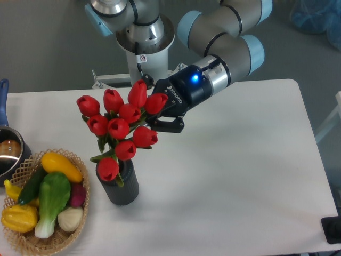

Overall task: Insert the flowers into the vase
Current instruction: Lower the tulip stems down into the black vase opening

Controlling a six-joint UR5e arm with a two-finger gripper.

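Observation:
A bunch of red tulip flowers (120,125) with green leaves hangs over the dark grey ribbed vase (119,186), which stands upright at the lower left of the white table. The lowest bud covers the vase's mouth, so I cannot tell whether the stems are inside. My gripper (160,114) is shut on the flowers' stems at the bunch's right side, up and to the right of the vase; the buds hide most of the stems and part of the fingers.
A wicker basket (26,237) of vegetables sits just left of the vase at the table's front left corner. A metal pot (8,152) with a blue handle is at the left edge. The arm's base (144,37) stands behind the table.

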